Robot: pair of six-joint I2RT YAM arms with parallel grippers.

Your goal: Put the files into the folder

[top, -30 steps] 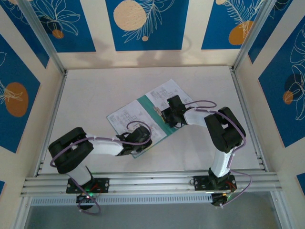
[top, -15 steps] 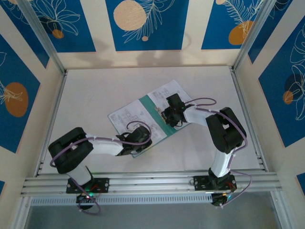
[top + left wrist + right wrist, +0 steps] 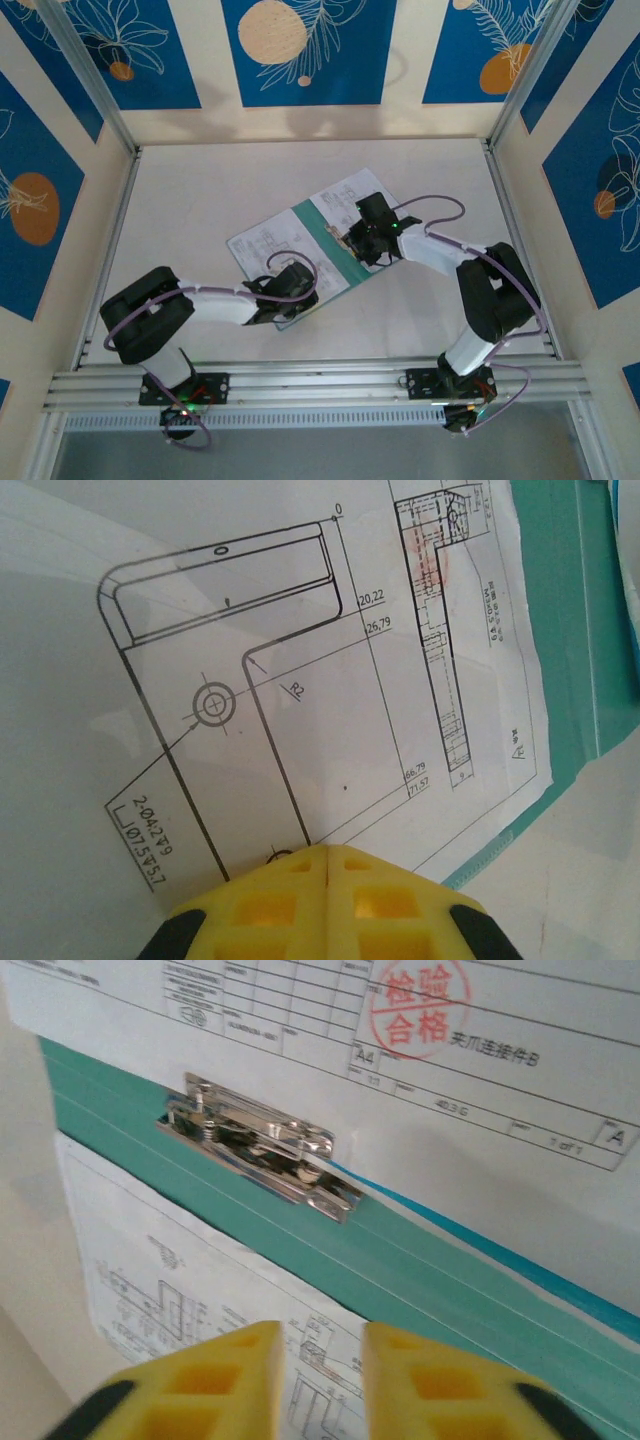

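The teal folder (image 3: 322, 232) lies open in the middle of the table, with white printed files on both halves (image 3: 262, 245). My left gripper (image 3: 285, 295) is shut, its yellow tips (image 3: 328, 850) pressed down on a white sheet with a line drawing (image 3: 250, 680); the folder's teal edge (image 3: 575, 680) shows to the right. My right gripper (image 3: 354, 242) is open over the folder's spine with nothing between its fingers (image 3: 322, 1338). Ahead of it are the metal clip (image 3: 262, 1147), the teal folder strip (image 3: 450, 1270), a stamped white sheet (image 3: 500, 1110) and a blue sheet's edge (image 3: 520, 1265).
The pale table (image 3: 200, 190) is fenced by metal rails at the left (image 3: 110, 250), right (image 3: 520, 250) and near sides. Blue patterned panels stand behind. Bare tabletop lies all around the folder.
My right gripper has opened and shifted slightly right, while its elbow swung out to the right. The left arm and the papers have stayed put.
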